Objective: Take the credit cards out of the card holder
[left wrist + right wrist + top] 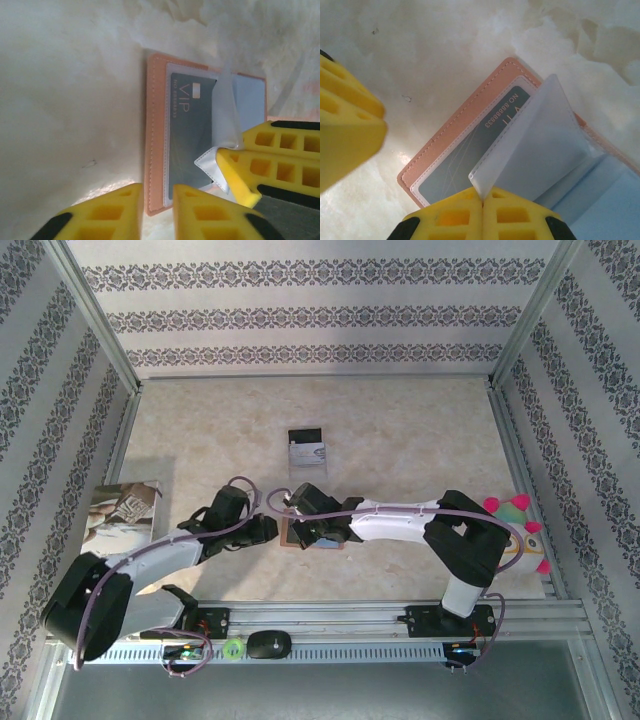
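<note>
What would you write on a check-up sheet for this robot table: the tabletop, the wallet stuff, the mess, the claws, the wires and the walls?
Surface: pale marble-look table, no spills seen.
Job's things: salmon-pink card holder lying open; grey VIP card in its pocket; clear sleeve lifted.
Clutter: clear case with a black end, booklet, plush toy, black oval object on the front rail.
Grippers: right gripper shut on the clear sleeve; left gripper at the holder's edge, grip unclear.
Cables: purple cables along both arms.
Surroundings: patterned walls, metal frame.
</note>
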Robot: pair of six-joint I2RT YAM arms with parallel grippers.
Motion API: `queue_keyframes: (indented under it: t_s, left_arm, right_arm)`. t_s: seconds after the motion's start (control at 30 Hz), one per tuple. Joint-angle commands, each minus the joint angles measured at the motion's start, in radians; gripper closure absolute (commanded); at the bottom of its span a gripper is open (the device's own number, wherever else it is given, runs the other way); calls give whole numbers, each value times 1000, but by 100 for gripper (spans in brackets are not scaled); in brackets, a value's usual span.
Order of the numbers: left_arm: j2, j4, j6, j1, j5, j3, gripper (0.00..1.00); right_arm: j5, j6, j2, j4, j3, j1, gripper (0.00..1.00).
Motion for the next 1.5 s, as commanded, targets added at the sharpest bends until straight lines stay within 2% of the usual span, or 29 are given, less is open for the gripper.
queue_keyframes:
  t_s: [0.0, 0.5, 0.63, 0.77, 0.93, 1.2, 1.23, 1.43, 1.47]
  left_arm:
    - [50, 101, 2, -35, -13, 50, 83]
    - [214, 149, -8, -63, 67, 92, 91]
    - [230, 115, 3, -65, 68, 101, 93]
    - [271, 56, 0, -65, 60, 111, 100]
    - [273, -9, 7, -65, 43, 123, 100]
    - [299, 11, -2, -67, 77, 112, 100]
    - [298, 12, -3, -66, 79, 113, 100]
    - [313, 32, 4, -78, 97, 121, 100]
    - [320, 36, 6, -81, 103, 125, 100]
  right_arm:
    - [-30, 27, -38, 41, -27, -7, 100]
    - [-47, 42, -54, 75, -66, -18, 100]
    - [-49, 47, -53, 78, -74, -22, 100]
    - [-43, 55, -57, 79, -84, -25, 100]
    - [-7, 79, -92, 79, -117, -30, 100]
    - [93, 163, -209, 27, -202, -35, 100]
    - [117, 184, -230, 5, -218, -37, 99]
    - [261, 323, -371, -216, -272, -57, 72]
    - [264, 331, -397, -243, -274, -62, 69]
